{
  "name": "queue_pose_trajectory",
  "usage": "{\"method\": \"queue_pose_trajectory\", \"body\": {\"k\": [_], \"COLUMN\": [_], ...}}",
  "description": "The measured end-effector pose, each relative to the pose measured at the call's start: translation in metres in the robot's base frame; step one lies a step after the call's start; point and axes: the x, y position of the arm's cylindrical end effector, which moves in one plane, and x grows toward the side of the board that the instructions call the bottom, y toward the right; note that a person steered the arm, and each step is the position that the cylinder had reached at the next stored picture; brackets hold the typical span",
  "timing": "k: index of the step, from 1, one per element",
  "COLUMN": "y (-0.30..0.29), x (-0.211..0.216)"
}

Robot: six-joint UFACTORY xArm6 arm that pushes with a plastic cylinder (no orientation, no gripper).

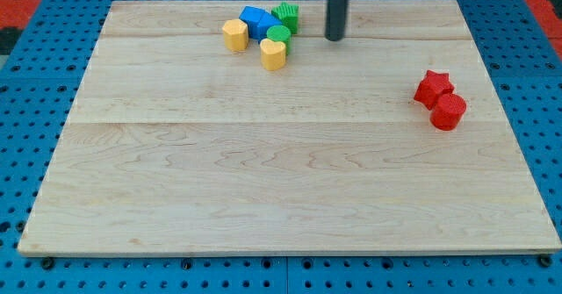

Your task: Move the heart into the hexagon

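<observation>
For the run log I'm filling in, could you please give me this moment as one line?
my tip: right of top cluster, touching nothing | yellow heart: beside yellow hexagon, slightly apart | red blocks: far right

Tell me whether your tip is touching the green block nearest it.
Apart. The camera view shows bare wood between my tip and the green block, which sits to the tip's left at the view's top.

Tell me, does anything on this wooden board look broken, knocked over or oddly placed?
Nothing stands out. Yellow hexagon, two blue blocks, two green blocks and yellow heart cluster at the view's top; red star and red cylinder touch at right. My tip stands right of the cluster.
</observation>
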Motion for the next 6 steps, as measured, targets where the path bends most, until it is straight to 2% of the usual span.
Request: {"method": "queue_pose_trajectory", "body": {"k": [1, 2, 3, 4, 6], "y": [-0.050, -0.110, -0.132, -0.105, 0.141], "x": [0.043, 0.052, 0.030, 0.064, 0.029]}}
